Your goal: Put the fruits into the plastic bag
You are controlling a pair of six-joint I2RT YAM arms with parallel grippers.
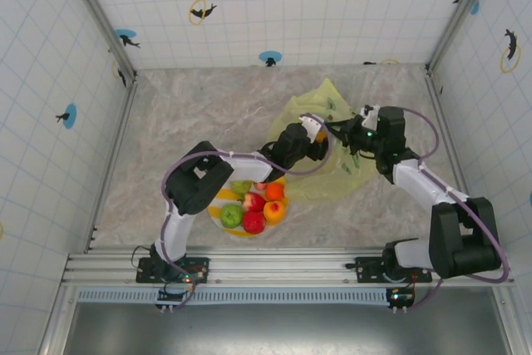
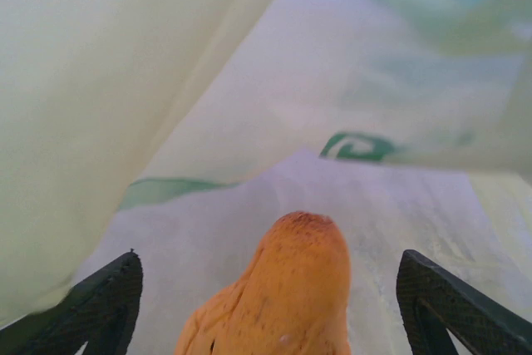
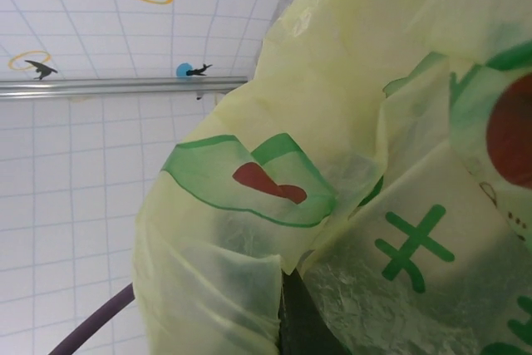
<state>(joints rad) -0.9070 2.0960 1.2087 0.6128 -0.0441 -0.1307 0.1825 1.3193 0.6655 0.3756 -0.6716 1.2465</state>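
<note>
An orange fruit (image 2: 283, 288) lies between the two fingers of my left gripper (image 2: 270, 259), inside the plastic bag (image 2: 100, 106). The jaws are open, with a gap on each side of the fruit. From above, the yellow-green bag (image 1: 320, 110) lies right of centre and my left arm reaches into its mouth. My right gripper (image 1: 353, 137) is shut on the bag's edge and holds it up. The bag's film (image 3: 249, 230) drapes over its dark fingers (image 3: 303, 326). Several more fruits sit on the plate: a green one (image 1: 232, 215), a red one (image 1: 253, 222) and an orange one (image 1: 274, 210).
The striped yellow-and-white plate (image 1: 237, 231) lies near the table's front edge, just right of the left arm's base. Tiled walls close in the marble table on three sides. A metal rail (image 1: 283, 268) runs along the front.
</note>
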